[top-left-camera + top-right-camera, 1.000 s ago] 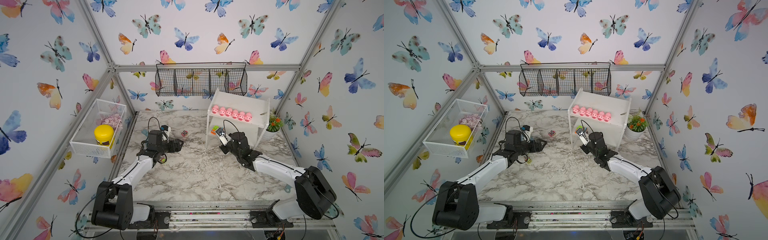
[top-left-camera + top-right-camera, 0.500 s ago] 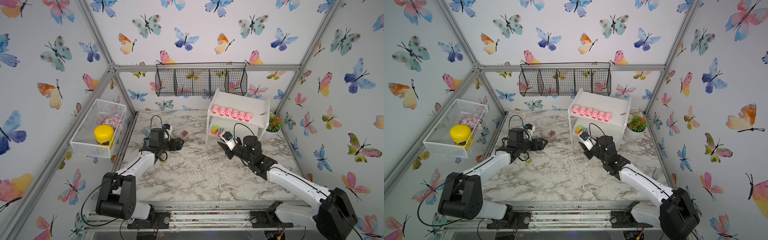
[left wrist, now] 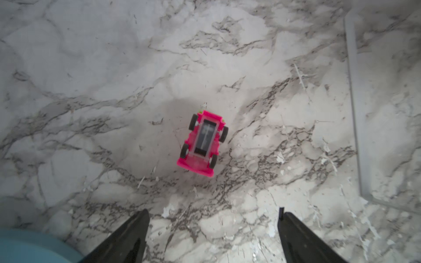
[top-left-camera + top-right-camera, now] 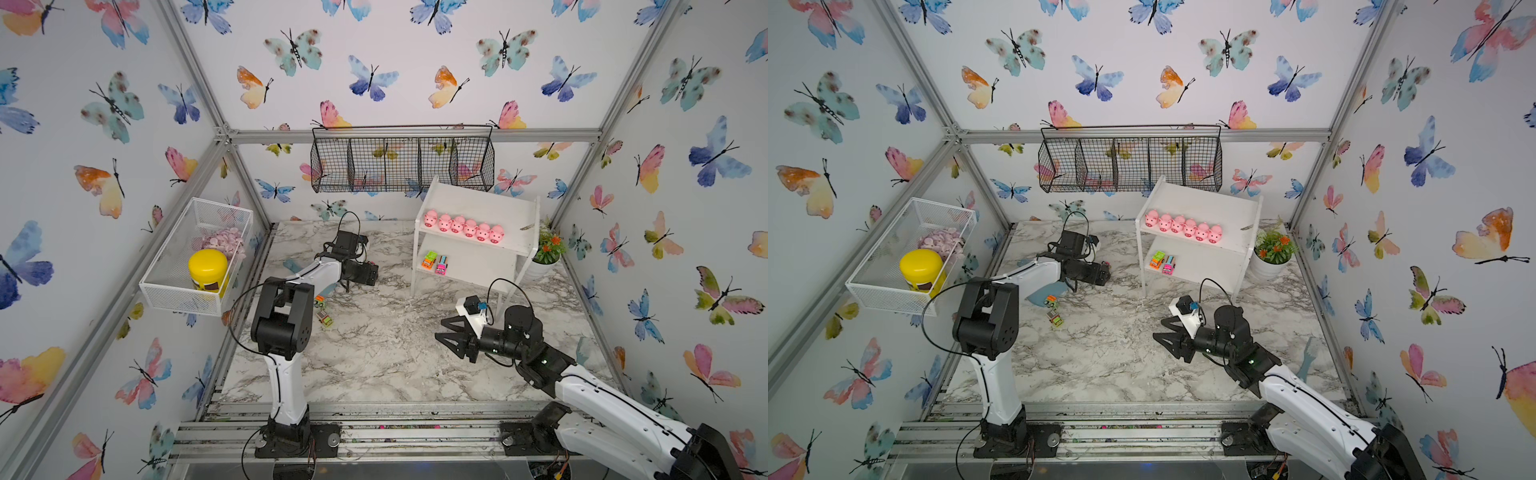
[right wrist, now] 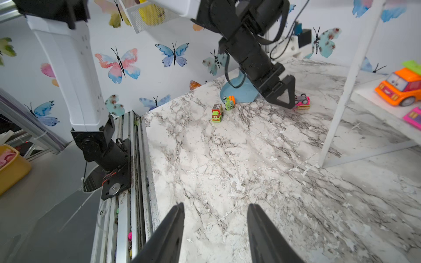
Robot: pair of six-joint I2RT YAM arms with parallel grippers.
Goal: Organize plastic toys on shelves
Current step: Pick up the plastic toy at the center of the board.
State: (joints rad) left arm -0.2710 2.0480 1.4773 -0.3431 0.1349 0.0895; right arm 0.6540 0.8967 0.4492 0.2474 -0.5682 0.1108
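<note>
Loose trucks (image 5: 217, 113), two, on the marble table (image 4: 374, 365) by the blue dish (image 5: 246, 94); left gripper (image 3: 213, 210), jaws spread wide, empty, over the overturned pink truck (image 3: 202, 142); shelves (image 4: 478, 203), six pigs (image 4: 463, 226) on the top tier, shelved trucks (image 4: 429, 259), two, on the lower tier; right gripper (image 5: 215, 205), jaws partly apart, empty, above bare marble.

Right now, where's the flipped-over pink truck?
In the left wrist view, the upside-down pink plastic truck lies on the marble table just ahead of the open left claw, between the flat blue dish and the white wooden shelf.
</note>
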